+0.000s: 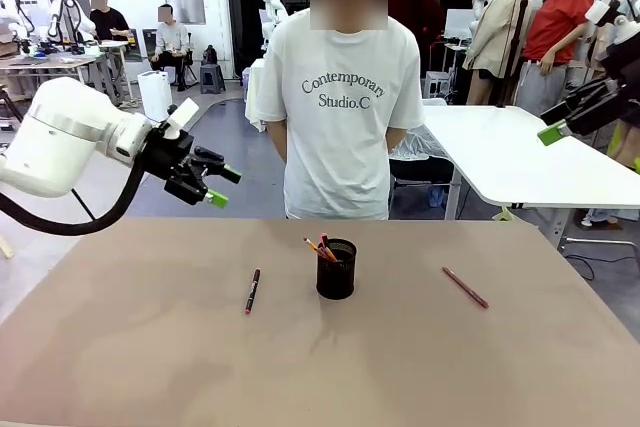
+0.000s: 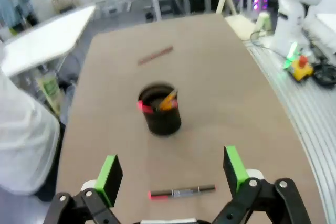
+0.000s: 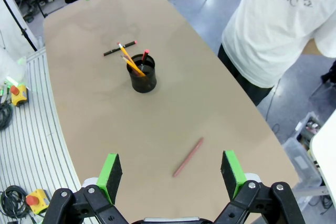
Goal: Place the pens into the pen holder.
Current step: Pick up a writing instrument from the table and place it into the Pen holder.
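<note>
A brown tabletop (image 1: pixel 140 367) has a person (image 1: pixel 345 117) in a white T-shirt standing at its far edge. Near the middle stands the pen holder (image 1: pixel 336 269), a black mesh cup, upright. A yellow-orange pencil (image 1: pixel 312 246) and a red-tipped pen (image 1: pixel 325 244) lean out of its top.

A black pen with red ends (image 1: pixel 252 290) lies flat on the tabletop to the robot's left of the holder, apart from it. A pinkish-red pen (image 1: pixel 465 287) lies flat well to the holder's right, at a slant.

The left claw (image 1: pixel 222 187) hangs in the air above the tabletop's far left corner. Its green-padded fingers are spread wide with nothing between them (in its wrist view the black pen lies on the tabletop below the gap).

The right claw (image 1: pixel 560 115) is raised high at the right edge of the front view, off to the side of the tabletop. Its wrist view shows the fingers spread wide and empty, looking down on the pinkish-red pen.
</note>
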